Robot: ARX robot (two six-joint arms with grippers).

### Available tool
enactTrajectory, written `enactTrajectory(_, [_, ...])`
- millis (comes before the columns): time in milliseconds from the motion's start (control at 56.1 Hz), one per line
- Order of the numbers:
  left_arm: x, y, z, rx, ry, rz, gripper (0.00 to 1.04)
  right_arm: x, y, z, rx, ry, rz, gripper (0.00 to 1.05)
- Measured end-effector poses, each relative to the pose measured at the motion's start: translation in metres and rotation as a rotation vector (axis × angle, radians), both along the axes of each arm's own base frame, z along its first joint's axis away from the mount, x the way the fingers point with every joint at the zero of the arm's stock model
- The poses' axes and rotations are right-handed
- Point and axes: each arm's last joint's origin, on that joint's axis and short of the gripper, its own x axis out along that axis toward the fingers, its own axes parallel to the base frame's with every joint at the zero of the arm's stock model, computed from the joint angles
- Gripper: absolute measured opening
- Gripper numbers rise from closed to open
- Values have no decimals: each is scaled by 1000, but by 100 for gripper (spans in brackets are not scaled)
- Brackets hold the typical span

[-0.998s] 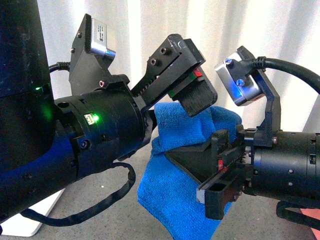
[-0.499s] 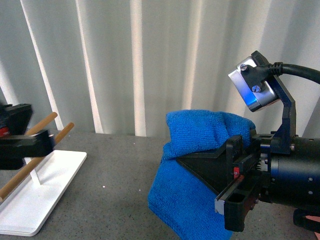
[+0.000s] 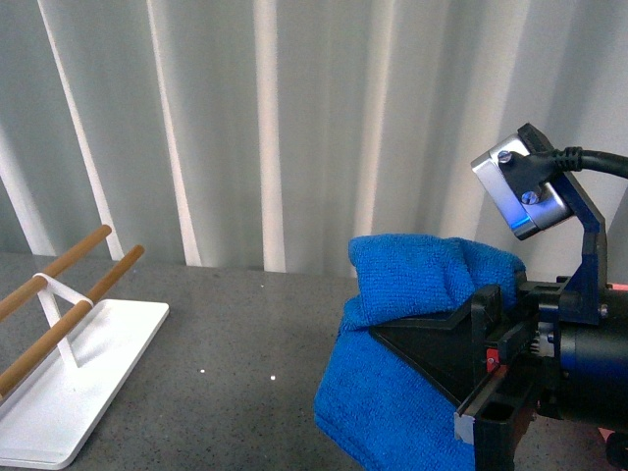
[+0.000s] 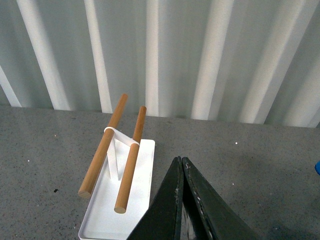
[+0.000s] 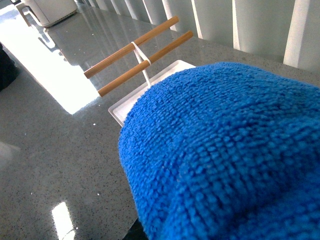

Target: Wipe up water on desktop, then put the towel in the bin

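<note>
The bright blue towel [image 3: 412,285] hangs bunched from my right gripper [image 3: 385,329], which is shut on it above the dark speckled desktop [image 3: 226,343] at the front right. In the right wrist view the towel [image 5: 225,150] fills most of the picture and hides the jaws. My left gripper [image 4: 180,161] is shut and empty, jaws pressed together, above the desktop [image 4: 260,165] beside the rack. The left arm is out of the front view. The bin is partly in view at the right edge of the front view, behind the right arm.
A white rack [image 3: 88,383] with two wooden rods stands at the left on the desktop; it also shows in the left wrist view [image 4: 125,210] and the right wrist view [image 5: 135,102]. A ribbed grey-white wall [image 3: 294,128] backs the desktop.
The left arm, which was at the towel a second ago, has pulled out of the front view to the left. The right gripper with the towel has shifted slightly right.
</note>
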Motion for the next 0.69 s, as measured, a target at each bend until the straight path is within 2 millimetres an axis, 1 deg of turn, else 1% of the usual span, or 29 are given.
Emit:
enactTrajectory(267, [-16, 9, 2, 0, -3, 3, 4, 0, 0, 0, -1, 0, -3, 5])
enactTrajectory(321, [-18, 14, 3, -1, -8, -19, 4, 0, 0, 0, -1, -1, -3, 5])
enactTrajectory(410, [-23, 19, 6, -1, -18, 2, 4, 0, 1, 0, -3, 0, -5, 5])
enactTrajectory(695, [-34, 21, 10, -1, -31, 7, 4, -1, 4, 0, -11, -4, -8, 5])
